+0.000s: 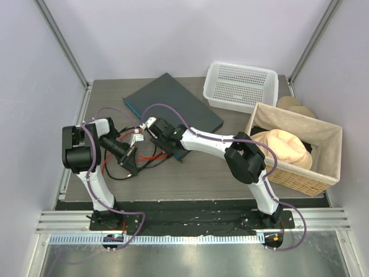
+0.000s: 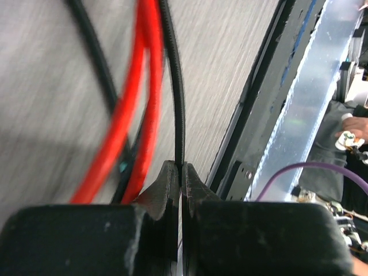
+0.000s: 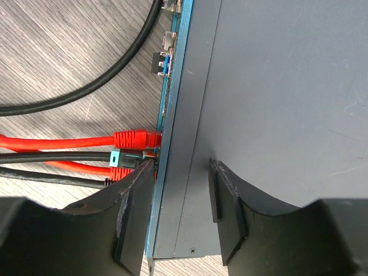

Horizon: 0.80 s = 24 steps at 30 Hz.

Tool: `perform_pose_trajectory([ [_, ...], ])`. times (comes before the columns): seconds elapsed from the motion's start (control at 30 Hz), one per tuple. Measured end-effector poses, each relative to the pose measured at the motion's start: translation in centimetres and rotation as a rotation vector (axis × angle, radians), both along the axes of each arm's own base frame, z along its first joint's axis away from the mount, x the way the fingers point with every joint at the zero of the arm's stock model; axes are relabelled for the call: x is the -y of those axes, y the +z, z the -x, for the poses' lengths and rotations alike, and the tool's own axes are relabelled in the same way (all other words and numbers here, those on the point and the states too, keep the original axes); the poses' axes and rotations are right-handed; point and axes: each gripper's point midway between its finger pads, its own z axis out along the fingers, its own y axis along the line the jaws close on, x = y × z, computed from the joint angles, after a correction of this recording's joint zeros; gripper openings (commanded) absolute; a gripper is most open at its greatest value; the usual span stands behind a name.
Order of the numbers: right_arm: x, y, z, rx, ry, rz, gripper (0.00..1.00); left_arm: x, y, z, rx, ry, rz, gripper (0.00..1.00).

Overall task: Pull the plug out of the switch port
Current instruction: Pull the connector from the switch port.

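Note:
The switch is a flat slate-grey box lying at an angle on the table; its bluish front edge faces left. A red plug, a black plug with a teal collar and a second red plug sit in its ports. My right gripper is open and straddles the switch's near front corner, with one finger beside the plugs and the other over the lid. My left gripper is shut on a thin black cable, low over the table beside red cables.
A thick black cable curves off to the left of the switch. A white perforated basket stands behind it on the right. A wicker basket with beige hats sits at the right. The black base plate and metal rail run close to my left gripper.

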Motion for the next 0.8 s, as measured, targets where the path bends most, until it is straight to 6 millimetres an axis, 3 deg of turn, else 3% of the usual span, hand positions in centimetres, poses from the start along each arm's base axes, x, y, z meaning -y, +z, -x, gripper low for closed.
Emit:
perform_pose_trajectory([
  [0.23,0.0,0.0,0.0,-0.004,0.000,0.007,0.50,-1.2,0.1,-1.6,0.021,-0.033,-0.038,0.00],
  [0.37,0.0,0.0,0.0,-0.004,0.001,0.006,0.50,-0.3,-0.9,0.3,-0.019,-0.019,0.000,0.00],
  [0.47,-0.5,0.0,-0.9,0.035,-0.014,-0.008,0.50,-0.8,-1.4,2.8,-0.093,-0.044,-0.026,0.00],
  [0.53,-0.6,0.0,-1.2,0.046,-0.020,-0.012,0.50,-1.3,-1.4,3.3,-0.106,-0.054,-0.037,0.00],
  [0.8,-0.7,0.0,-1.4,0.058,-0.023,-0.017,0.50,-3.4,-0.6,-1.7,0.044,-0.020,-0.073,0.00],
])
